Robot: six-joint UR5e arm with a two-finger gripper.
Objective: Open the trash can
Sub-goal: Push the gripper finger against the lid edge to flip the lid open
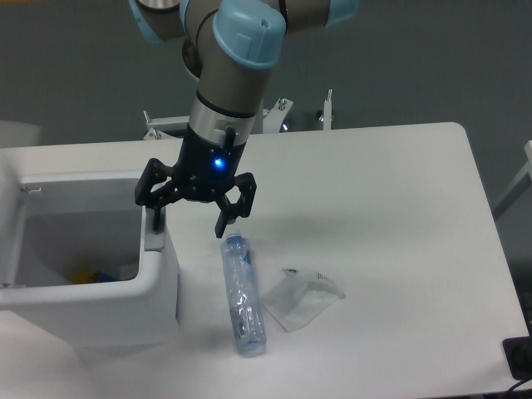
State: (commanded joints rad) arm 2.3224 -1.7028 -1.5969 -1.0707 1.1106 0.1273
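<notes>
Trash can (pixel 91 307) at worktop's (pixel 391 216) left edge stands open, lid swung up at far left; tool (pixel 190 223), jaws spread and empty, has one finger on the grey button tab (pixel 152 241), evidently the release.

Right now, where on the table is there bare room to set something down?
The right half of the white table is bare. It is crowded on the left, where the open white plastic trash can, black end effector, clear plastic bottle and crumpled clear wrapper sit.
</notes>
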